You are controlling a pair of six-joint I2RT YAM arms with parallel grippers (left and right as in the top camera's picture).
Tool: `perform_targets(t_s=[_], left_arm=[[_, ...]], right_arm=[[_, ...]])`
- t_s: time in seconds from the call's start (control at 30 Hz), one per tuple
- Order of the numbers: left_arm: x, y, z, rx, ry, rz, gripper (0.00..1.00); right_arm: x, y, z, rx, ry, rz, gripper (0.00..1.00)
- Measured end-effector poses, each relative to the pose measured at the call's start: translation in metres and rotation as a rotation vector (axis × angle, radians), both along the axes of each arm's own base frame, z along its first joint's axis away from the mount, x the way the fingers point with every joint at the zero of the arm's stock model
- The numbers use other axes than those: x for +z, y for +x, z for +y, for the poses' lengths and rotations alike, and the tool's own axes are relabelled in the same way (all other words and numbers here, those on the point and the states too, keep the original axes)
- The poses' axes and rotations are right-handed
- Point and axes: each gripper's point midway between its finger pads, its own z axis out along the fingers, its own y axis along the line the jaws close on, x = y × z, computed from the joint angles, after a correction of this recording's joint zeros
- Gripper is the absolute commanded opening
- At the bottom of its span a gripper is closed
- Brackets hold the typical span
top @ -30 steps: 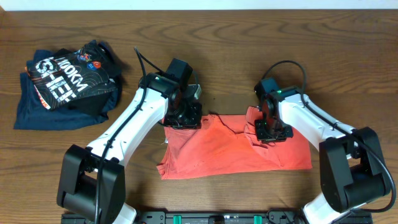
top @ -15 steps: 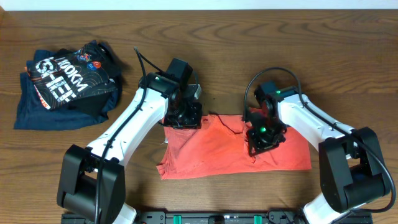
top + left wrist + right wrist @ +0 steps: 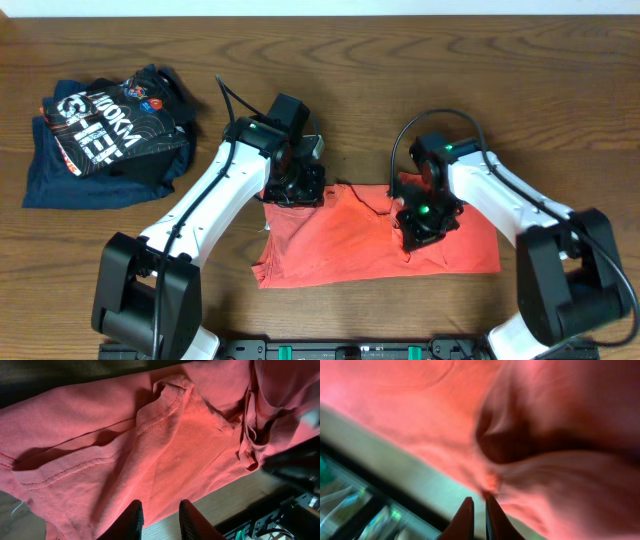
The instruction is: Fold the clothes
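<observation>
I have both arms over the coral-red shirt [image 3: 345, 245], which lies crumpled flat on the wooden table [image 3: 560, 90], spread between the two tools and toward the arm bases from them. The left gripper [image 3: 293, 188] hovers above the shirt's far corner on its own side. In its wrist view the fingers [image 3: 131, 521] stand a narrow gap apart with red cloth running up to the tips, and they are held above it without touching it. Ahead of those fingers I see a stitched hem and a folded-over flap of the shirt, with bare wood just beside the tips. The right gripper [image 3: 422, 225] is pressed onto the cloth inward of the shirt's other far corner. Its wrist view is blurred, but the fingers [image 3: 465, 517] are drawn almost together and a small ridge of red fabric comes to a point right at their tips, so I read it as closed on a fold of the shirt. Well out beyond the left gripper, away from the shirt, lies a heap of navy and black garments [image 3: 105, 135] with white lettering, touching neither arm.
</observation>
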Motion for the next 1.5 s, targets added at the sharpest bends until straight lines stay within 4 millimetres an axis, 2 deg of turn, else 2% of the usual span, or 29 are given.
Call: perform_targets(t_s=[0.03,0.2,0.3,0.43,0.63,0.67,0.73,0.87,1.0,1.03,1.1,1.13,1.17,1.3,1.4,1.5], left_arm=[[0.000,0.000,0.000,0.000,0.000,0.000,0.27],[0.000,0.000,0.000,0.000,0.000,0.000,0.27],[0.000,0.000,0.000,0.000,0.000,0.000,0.27],[0.000,0.000,0.000,0.000,0.000,0.000,0.27],[0.000,0.000,0.000,0.000,0.000,0.000,0.27],[0.000,0.000,0.000,0.000,0.000,0.000,0.27],[0.000,0.000,0.000,0.000,0.000,0.000,0.27],[0.000,0.000,0.000,0.000,0.000,0.000,0.27],[0.000,0.000,0.000,0.000,0.000,0.000,0.27],[0.000,0.000,0.000,0.000,0.000,0.000,0.27],[0.000,0.000,0.000,0.000,0.000,0.000,0.27],[0.000,0.000,0.000,0.000,0.000,0.000,0.27],[0.000,0.000,0.000,0.000,0.000,0.000,0.27],[0.000,0.000,0.000,0.000,0.000,0.000,0.27],[0.000,0.000,0.000,0.000,0.000,0.000,0.27],[0.000,0.000,0.000,0.000,0.000,0.000,0.27]], right_arm=[[0.003,0.010,-0.005,-0.023,-0.035,-0.050,0.29],[0.016,0.046,-0.035,-0.170,-0.155,-0.206,0.30],[0.014,0.054,-0.046,-0.231,-0.180,-0.219,0.32],[0.009,0.058,-0.046,-0.255,-0.180,-0.226,0.35],[-0.007,0.048,-0.043,-0.261,-0.162,-0.193,0.31],[-0.008,0.046,-0.043,-0.261,-0.158,-0.186,0.23],[-0.011,0.041,-0.041,-0.269,-0.150,-0.166,0.02],[-0.010,0.032,-0.033,-0.244,-0.097,-0.127,0.01],[0.001,0.010,-0.006,-0.124,0.083,-0.041,0.03],[0.004,0.003,0.000,-0.097,0.117,-0.018,0.11],[0.008,-0.005,0.008,-0.057,0.164,0.006,0.18],[0.009,-0.008,0.012,-0.037,0.180,0.013,0.25],[0.010,-0.011,0.014,-0.022,0.191,0.019,0.26],[0.011,-0.015,0.018,0.027,0.204,0.017,0.09],[0.008,-0.010,0.017,0.020,0.189,-0.007,0.11],[0.003,0.009,0.011,-0.016,0.134,-0.077,0.12]])
